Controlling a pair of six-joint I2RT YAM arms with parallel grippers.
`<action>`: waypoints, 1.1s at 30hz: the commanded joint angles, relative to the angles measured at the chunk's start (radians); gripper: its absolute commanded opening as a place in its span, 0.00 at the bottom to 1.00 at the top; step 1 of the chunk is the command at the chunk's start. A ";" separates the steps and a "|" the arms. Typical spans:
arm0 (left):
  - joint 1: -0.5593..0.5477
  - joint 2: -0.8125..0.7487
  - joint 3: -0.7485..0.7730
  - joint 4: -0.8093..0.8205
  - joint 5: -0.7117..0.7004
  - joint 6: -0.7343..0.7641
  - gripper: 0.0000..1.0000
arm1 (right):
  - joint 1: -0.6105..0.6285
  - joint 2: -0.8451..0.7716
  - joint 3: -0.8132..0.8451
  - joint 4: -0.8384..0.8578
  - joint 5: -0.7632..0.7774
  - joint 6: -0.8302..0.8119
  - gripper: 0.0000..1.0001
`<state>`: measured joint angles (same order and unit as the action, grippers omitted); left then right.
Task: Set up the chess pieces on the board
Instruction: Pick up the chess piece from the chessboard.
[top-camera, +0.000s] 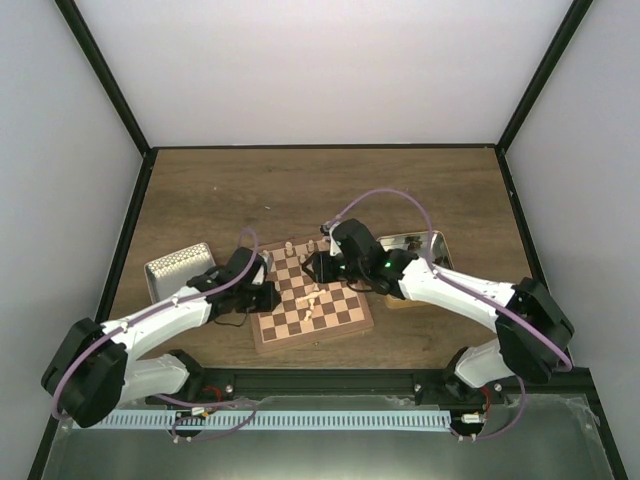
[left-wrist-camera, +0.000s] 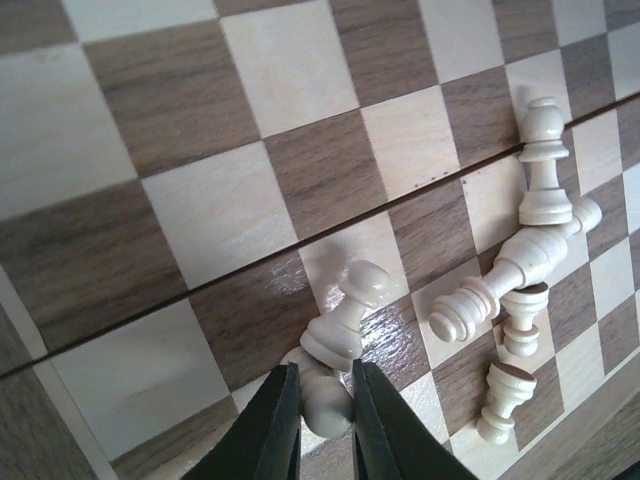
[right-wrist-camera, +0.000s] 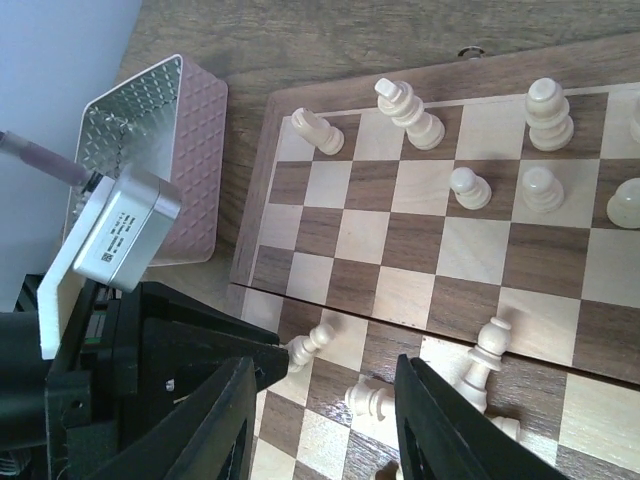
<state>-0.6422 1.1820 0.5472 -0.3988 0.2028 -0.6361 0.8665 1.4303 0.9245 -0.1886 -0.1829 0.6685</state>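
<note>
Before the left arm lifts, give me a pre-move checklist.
1. The pale piece sits between the left fingers, both touching it: ok.
2. Grip firm enough to lift: cannot tell.
3. The neighbouring pawn stands clear of that piece: not ok, it leans against it.
4. The right fingers are apart and hold nothing: ok.
5. The pile of pieces stands upright: not ok, several lie toppled across each other.
6. The board lies open and flat: ok.
</note>
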 joint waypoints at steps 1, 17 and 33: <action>-0.005 0.001 0.034 -0.006 -0.014 0.028 0.12 | 0.004 -0.022 -0.024 0.035 -0.010 -0.001 0.40; -0.011 -0.087 0.203 -0.199 0.011 0.221 0.04 | 0.005 -0.055 -0.139 0.286 -0.149 0.030 0.41; -0.013 0.038 0.219 -0.226 -0.329 0.140 0.06 | 0.008 -0.095 -0.244 0.365 -0.060 0.020 0.44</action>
<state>-0.6518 1.1637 0.7677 -0.6083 0.0586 -0.4465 0.8665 1.3338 0.6842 0.1612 -0.2794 0.6937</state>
